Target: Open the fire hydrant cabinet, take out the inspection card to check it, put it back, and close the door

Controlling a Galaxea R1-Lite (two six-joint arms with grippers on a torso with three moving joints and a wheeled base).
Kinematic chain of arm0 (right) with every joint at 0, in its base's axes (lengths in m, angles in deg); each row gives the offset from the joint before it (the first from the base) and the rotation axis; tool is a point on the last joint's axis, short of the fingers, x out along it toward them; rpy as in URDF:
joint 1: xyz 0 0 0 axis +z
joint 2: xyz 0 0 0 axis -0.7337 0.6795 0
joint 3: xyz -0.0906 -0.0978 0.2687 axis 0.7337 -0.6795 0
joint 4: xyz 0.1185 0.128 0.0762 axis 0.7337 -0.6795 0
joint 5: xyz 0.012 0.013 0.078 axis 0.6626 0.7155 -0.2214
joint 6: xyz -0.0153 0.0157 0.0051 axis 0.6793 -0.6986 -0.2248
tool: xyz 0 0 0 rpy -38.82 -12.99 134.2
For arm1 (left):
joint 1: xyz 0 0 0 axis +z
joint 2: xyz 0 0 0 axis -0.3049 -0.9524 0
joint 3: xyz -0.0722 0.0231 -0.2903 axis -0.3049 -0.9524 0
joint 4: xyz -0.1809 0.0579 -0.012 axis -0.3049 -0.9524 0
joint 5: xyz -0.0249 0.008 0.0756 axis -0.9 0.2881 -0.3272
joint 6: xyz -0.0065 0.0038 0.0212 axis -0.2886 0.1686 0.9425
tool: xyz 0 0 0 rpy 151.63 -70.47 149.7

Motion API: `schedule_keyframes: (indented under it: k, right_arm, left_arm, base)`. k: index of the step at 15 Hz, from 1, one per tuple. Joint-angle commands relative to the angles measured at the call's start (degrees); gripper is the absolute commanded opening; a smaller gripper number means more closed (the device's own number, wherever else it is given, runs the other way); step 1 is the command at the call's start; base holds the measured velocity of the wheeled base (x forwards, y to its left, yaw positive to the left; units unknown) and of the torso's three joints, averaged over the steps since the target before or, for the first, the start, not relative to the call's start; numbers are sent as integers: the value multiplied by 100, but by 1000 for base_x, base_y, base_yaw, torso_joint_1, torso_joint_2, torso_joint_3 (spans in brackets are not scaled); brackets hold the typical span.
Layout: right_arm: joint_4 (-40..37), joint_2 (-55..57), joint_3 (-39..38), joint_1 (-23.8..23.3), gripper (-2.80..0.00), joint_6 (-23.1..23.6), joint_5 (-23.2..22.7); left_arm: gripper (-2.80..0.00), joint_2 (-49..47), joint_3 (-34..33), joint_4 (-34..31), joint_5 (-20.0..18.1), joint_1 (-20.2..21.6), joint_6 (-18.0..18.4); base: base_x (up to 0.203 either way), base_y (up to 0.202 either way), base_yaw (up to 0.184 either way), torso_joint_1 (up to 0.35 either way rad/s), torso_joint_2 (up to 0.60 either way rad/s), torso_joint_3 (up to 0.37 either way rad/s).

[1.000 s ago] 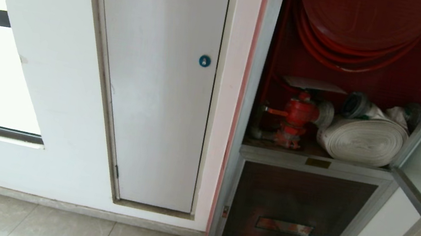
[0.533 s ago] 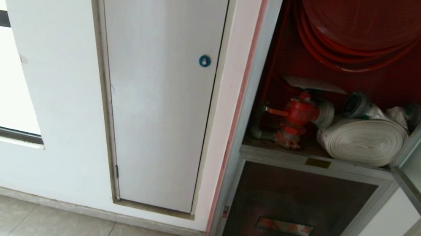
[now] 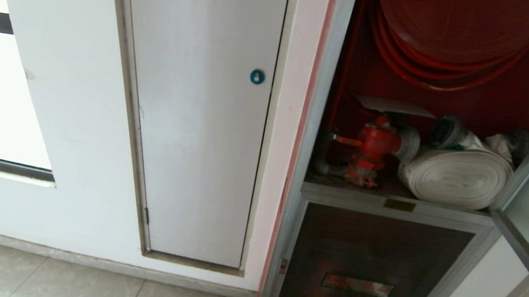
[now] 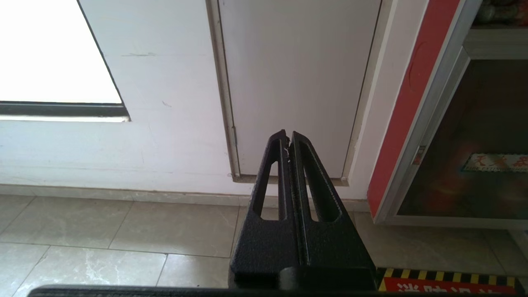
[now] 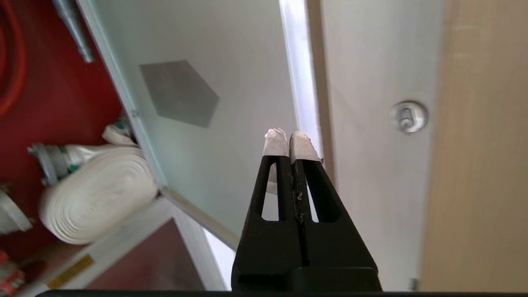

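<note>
Resting atop the red valve (image 3: pixel 376 141) in the open fire hydrant cabinet (image 3: pixel 319 125), the inspection card (image 3: pixel 392 106) shows in the head view. Left gripper (image 4: pixel 288 136) is closed, well above the floor. Right gripper (image 5: pixel 291 136) is closed, empty, before the door (image 5: pixel 231 82), apart from the card.

The head camera looks forward and steeply down at a wall, with the open fire hydrant cabinet (image 3: pixel 412 114) at two o'clock, a white door with blue lock (image 3: pixel 196 105) at centre and floor tiles (image 3: pixel 59 281) at six. The left wrist camera sits well above the floor, facing the same white door (image 4: pixel 297 82) over its own hand (image 4: pixel 287 138). The right wrist camera, nearer and tilted, faces the opened door (image 5: pixel 206 107) over its hand (image 5: pixel 288 136); it shares the white rolled hose (image 5: pixel 97 192) with the head view (image 3: pixel 456 175).
</note>
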State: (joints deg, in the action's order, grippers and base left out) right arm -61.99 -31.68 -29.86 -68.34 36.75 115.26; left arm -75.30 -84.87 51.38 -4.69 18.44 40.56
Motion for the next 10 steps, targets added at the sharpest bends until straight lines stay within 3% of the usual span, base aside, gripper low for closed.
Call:
schedule_keyframes:
  k: [1,5,10]
  right_arm:
    - [17,382,53,-506,-280,-218,-309]
    - [43,1085,112,-1719,-280,-876,-883]
    - [96,1675,464,-3261,-280,-1299,-1830]
  left_arm:
    - [-280,1,-18,2,0,2,0]
    - [-280,1,-18,2,0,2,0]
    - [-280,1,-18,2,0,2,0]
  base:
    - [0,0,0,0,0,0]
    - [0,0,0,0,0,0]
    - [0,0,0,0,0,0]
